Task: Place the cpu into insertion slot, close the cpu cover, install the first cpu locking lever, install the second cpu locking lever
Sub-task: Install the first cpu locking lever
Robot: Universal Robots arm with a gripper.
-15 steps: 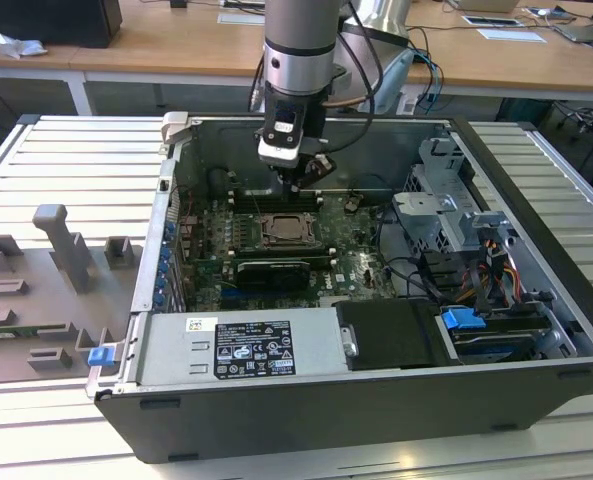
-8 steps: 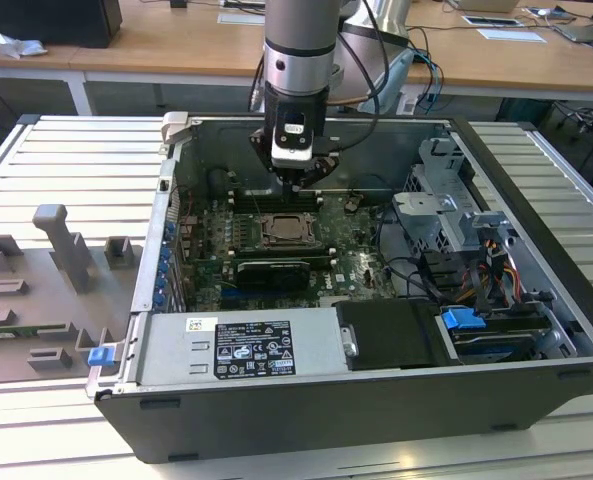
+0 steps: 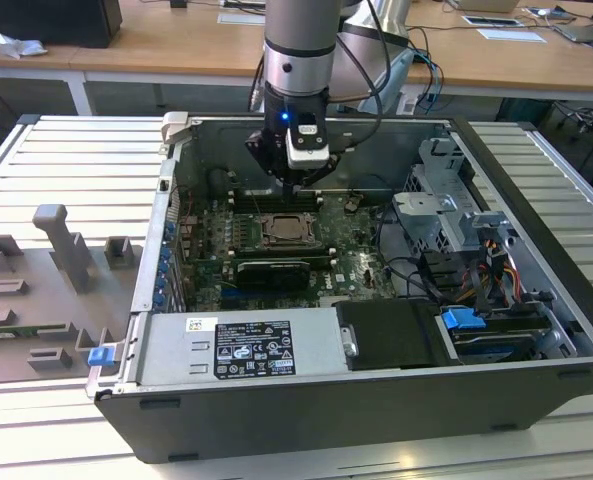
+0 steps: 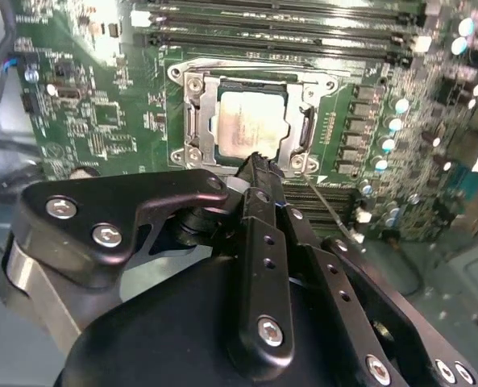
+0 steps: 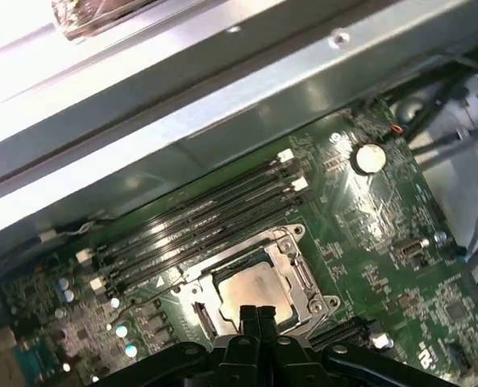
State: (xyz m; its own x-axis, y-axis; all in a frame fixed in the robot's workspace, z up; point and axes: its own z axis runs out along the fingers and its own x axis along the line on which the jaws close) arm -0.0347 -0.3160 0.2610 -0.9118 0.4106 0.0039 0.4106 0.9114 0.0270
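One cpu (image 4: 252, 121) in the insertion slot (image 4: 198, 113); the hand (image 4: 255, 161) just beside it, closed tight, empty

- No text, number or sign is legible anywhere in the open case.
- Power supply label (image 3: 251, 348): black panel with white print blocks and small marks. In the exterior view it lies at 6 o'clock from the insertion slot (image 3: 267, 229). Wording illegible.
- Small white sticker (image 3: 197, 323): just beside that label, at its 10 o'clock. Print illegible.
- The cpu (image 4: 251, 121): faint dark print lines on its metal top in the second wrist view. Illegible.
- Circuit board (image 5: 359, 210): tiny white markings beside components in the first wrist view. Illegible.
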